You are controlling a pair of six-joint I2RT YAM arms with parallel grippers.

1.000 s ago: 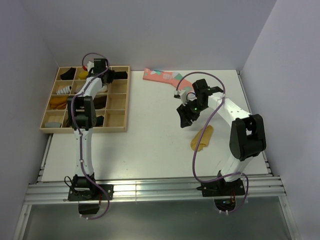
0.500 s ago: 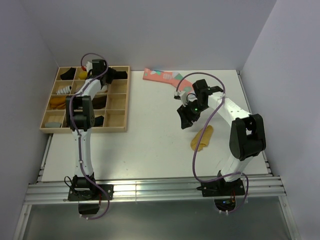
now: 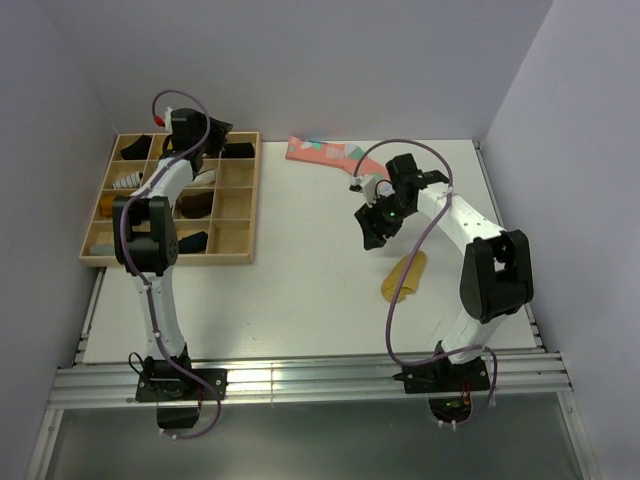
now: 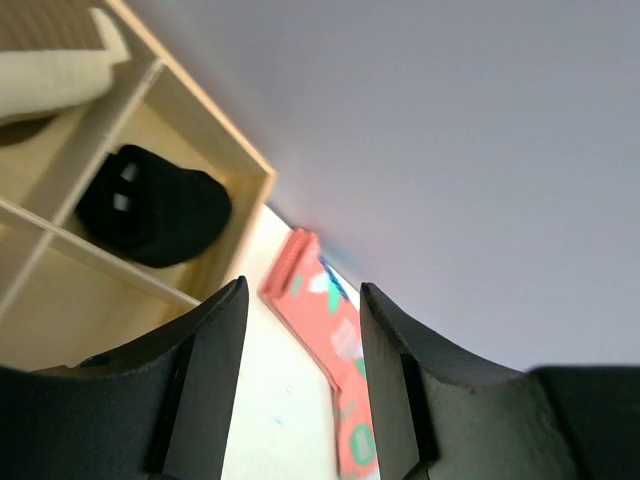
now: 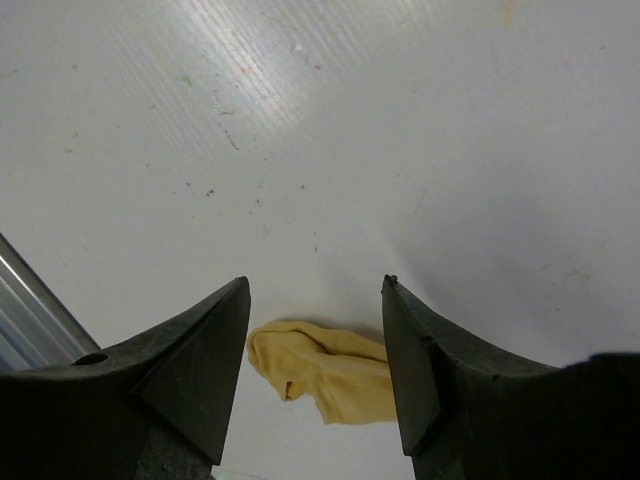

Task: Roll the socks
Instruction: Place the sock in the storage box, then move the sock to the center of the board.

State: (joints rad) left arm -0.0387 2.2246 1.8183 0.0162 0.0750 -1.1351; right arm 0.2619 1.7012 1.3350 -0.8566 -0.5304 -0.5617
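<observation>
The black sock (image 4: 155, 205) lies bunched up, with small white marks, in the far right compartment of the wooden tray (image 3: 248, 200); it also shows as the black sock (image 3: 237, 150) in the top view. My left gripper (image 4: 302, 290) hangs above and beside it, open and empty, and the top view puts the left gripper (image 3: 213, 135) over the tray's back edge. The mustard sock (image 5: 325, 372) lies flat on the table, also seen as the mustard sock (image 3: 405, 275). My right gripper (image 5: 316, 283) hovers open above it; this right gripper (image 3: 372, 228) touches nothing.
A long pink sock (image 3: 330, 155) with teal and white patches lies at the back of the table, also visible as the pink sock (image 4: 335, 345). Other tray compartments hold a white sock (image 4: 50, 75) and further dark and tan items. Walls close in on three sides.
My left gripper has opened and drawn up and back from the tray's far right compartment, leaving the black sock there. The right gripper has shifted slightly away from the mustard sock.
</observation>
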